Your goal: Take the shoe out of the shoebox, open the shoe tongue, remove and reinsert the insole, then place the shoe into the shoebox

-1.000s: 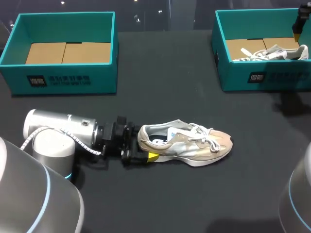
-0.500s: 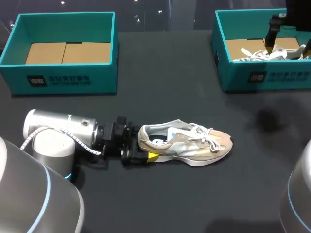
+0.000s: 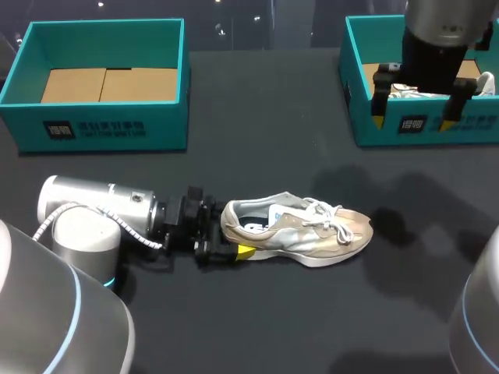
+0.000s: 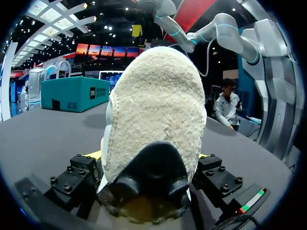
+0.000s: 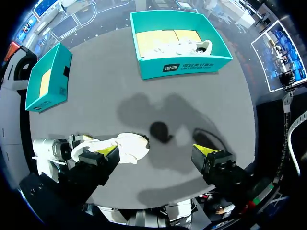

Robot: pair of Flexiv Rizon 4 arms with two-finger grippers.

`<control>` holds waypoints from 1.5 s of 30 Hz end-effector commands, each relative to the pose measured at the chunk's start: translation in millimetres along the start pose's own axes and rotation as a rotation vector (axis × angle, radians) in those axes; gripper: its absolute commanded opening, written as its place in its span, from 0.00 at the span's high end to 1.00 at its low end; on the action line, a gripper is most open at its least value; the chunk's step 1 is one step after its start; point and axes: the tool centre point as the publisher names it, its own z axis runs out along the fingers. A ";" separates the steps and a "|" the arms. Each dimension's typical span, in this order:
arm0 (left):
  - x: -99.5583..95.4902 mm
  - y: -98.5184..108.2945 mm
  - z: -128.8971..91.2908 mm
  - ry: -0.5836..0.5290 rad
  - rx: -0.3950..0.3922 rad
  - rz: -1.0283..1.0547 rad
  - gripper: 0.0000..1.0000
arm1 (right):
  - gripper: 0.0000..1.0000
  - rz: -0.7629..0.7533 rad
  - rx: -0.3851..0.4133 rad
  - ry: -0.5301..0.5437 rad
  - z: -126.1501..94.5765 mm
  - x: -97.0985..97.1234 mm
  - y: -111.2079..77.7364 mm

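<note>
A beige and white sneaker (image 3: 300,230) lies on its sole on the black table, toe pointing right, laces tied. My left gripper (image 3: 232,238) lies low on the table behind it, with its fingers on both sides of the heel. In the left wrist view the fuzzy heel (image 4: 156,110) fills the gap of the left gripper (image 4: 148,155), touching both finger blocks. My right gripper (image 3: 413,118) hangs open and empty high over the front wall of the right shoebox (image 3: 374,128). From the right gripper (image 5: 156,151), the sneaker (image 5: 127,146) lies far below.
A second shoe (image 3: 483,82) lies inside the right teal box (image 5: 184,67), where it shows as a white shoe (image 5: 184,47). An empty teal box (image 3: 101,125) with a cardboard floor stands at the back left, also visible as a teal box (image 5: 45,79).
My right arm has swung left and forward from the far right corner of the right box to above its front wall. The left arm and the sneaker have not moved.
</note>
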 end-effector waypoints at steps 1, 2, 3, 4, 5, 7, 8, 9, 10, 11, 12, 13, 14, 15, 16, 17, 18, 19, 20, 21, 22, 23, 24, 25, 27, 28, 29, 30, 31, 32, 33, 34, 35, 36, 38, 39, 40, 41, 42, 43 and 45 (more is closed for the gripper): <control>-1.1 2.5 0.3 -0.003 0.001 0.000 1.00 | 0.00 0.001 0.004 0.003 0.9 -0.6 1.3; -1.1 2.5 0.3 -0.003 0.001 0.000 1.00 | 0.00 0.001 0.004 0.003 0.9 -0.6 1.3; -1.1 2.5 0.3 -0.003 0.001 0.000 1.00 | 0.00 0.001 0.004 0.003 0.9 -0.6 1.3; -1.1 2.5 0.3 -0.003 0.001 0.000 1.00 | 0.00 0.001 0.004 0.003 0.9 -0.6 1.3; -1.1 2.5 0.3 -0.003 0.001 0.000 1.00 | 0.00 0.001 0.004 0.003 0.9 -0.6 1.3; -1.1 2.5 0.3 -0.003 0.001 0.000 1.00 | 0.00 -0.040 -0.039 0.020 2.2 17.8 -3.4; -1.1 2.5 0.3 -0.003 0.001 0.000 1.00 | 0.00 -0.040 -0.039 -0.001 4.3 27.9 -6.3; -1.1 2.5 0.3 -0.003 0.001 0.000 1.00 | 0.00 -0.046 -0.030 -0.024 6.4 36.7 -8.8; -1.1 2.5 0.3 -0.003 0.001 0.000 1.00 | 0.00 -0.055 -0.045 -0.036 8.6 51.7 -14.7; -1.1 2.5 0.3 -0.003 0.001 0.000 1.00 | 0.00 -0.067 -0.047 -0.020 10.9 62.6 -19.1; -1.1 2.5 0.3 -0.003 0.001 0.000 1.00 | 0.00 -0.075 -0.046 -0.041 13.9 73.0 -22.7; -1.1 2.5 0.3 -0.003 0.001 0.000 1.00 | 0.00 -0.076 -0.046 -0.042 17.1 82.8 -26.9; -1.1 2.5 0.3 -0.003 0.001 0.000 1.00 | 0.00 -0.084 -0.046 -0.039 19.7 90.8 -30.6; -1.1 2.5 0.3 -0.003 0.001 0.000 1.00 | 0.00 -0.086 -0.047 -0.042 22.6 98.8 -35.1; -1.1 2.5 0.3 -0.003 0.001 0.000 1.00 | 0.00 -0.086 -0.045 -0.053 25.4 106.2 -38.8; -1.1 2.5 0.3 -0.003 0.001 0.000 1.00 | 0.00 -0.088 -0.044 -0.054 27.8 112.4 -42.4; -1.1 2.5 0.3 -0.003 0.001 0.000 1.00 | 0.00 -0.086 -0.044 -0.058 29.4 118.1 -46.4; -1.1 2.5 0.3 -0.003 0.001 0.000 1.00 | 0.00 -0.080 -0.044 -0.070 30.9 123.4 -50.4; -1.1 2.5 0.3 -0.003 0.001 0.000 1.00 | 0.00 -0.079 -0.041 -0.057 32.1 128.3 -54.2; -1.1 2.5 0.3 -0.003 0.001 0.000 1.00 | 0.00 -0.087 -0.037 -0.037 33.1 132.3 -57.1; -1.1 2.5 0.3 -0.003 0.001 0.000 1.00 | 0.00 -0.101 -0.024 -0.043 34.7 139.5 -60.7; -1.1 2.5 0.3 -0.003 0.001 0.000 1.00 | 0.00 -0.101 -0.024 -0.043 34.7 139.5 -60.7; -1.1 2.5 0.3 -0.003 0.001 0.000 1.00 | 0.00 -0.101 -0.024 -0.043 34.7 139.5 -60.7; -1.1 2.5 0.3 -0.003 0.001 0.000 1.00 | 0.00 -0.101 -0.024 -0.043 34.7 139.5 -60.7; -1.1 2.5 0.3 -0.003 0.001 0.000 1.00 | 0.00 -0.101 -0.024 -0.043 34.7 139.5 -60.7; -1.1 2.5 0.3 -0.003 0.001 0.000 1.00 | 0.00 -0.101 -0.024 -0.043 34.7 139.5 -60.7; -1.1 2.5 0.3 -0.003 0.001 0.000 1.00 | 0.00 -0.101 -0.024 -0.043 34.7 139.5 -60.7; -1.1 2.5 0.3 -0.003 0.001 0.000 1.00 | 0.00 -0.101 -0.024 -0.043 34.7 139.5 -60.7; -1.1 2.5 0.3 -0.003 0.001 0.000 1.00 | 0.00 -0.101 -0.024 -0.043 34.7 139.5 -60.7; -1.1 2.5 0.3 -0.003 0.001 0.000 1.00 | 0.00 -0.101 -0.024 -0.043 34.7 139.5 -60.7; -1.1 2.5 0.3 -0.003 0.001 0.000 1.00 | 0.00 -0.101 -0.024 -0.043 34.7 139.5 -60.7; -1.1 2.5 0.3 -0.003 0.001 0.000 1.00 | 0.00 -0.106 -0.050 -0.049 34.1 145.7 -63.7; -1.1 2.5 0.3 -0.003 0.001 0.000 1.00 | 0.00 -0.097 -0.066 -0.087 34.9 153.9 -67.0; -1.1 2.5 0.3 -0.003 0.001 0.000 1.00 | 0.00 -0.105 -0.073 -0.120 37.0 162.0 -69.8; -1.1 2.5 0.3 -0.003 0.001 0.000 1.00 | 0.00 -0.105 -0.083 -0.164 42.9 176.3 -74.5; -1.1 2.5 0.3 -0.003 0.001 0.000 1.00 | 0.00 -0.109 -0.091 -0.183 46.3 182.2 -76.4; -1.1 2.5 0.3 -0.003 0.001 0.000 1.00 | 0.00 -0.097 -0.092 -0.205 50.2 187.2 -78.1; -1.1 2.5 0.3 -0.003 0.001 0.000 1.00 | 0.00 -0.096 -0.087 -0.207 54.1 191.1 -79.5; -1.1 2.5 0.3 -0.003 0.001 0.000 1.00 | 0.00 -0.103 -0.088 -0.211 57.5 194.9 -81.2; -1.1 2.5 0.3 -0.003 0.001 0.000 1.00 | 0.00 -0.090 -0.087 -0.231 60.7 197.7 -82.9; -1.1 2.5 0.3 -0.003 0.001 0.000 1.00 | 0.00 -0.084 -0.071 -0.244 66.6 201.6 -84.7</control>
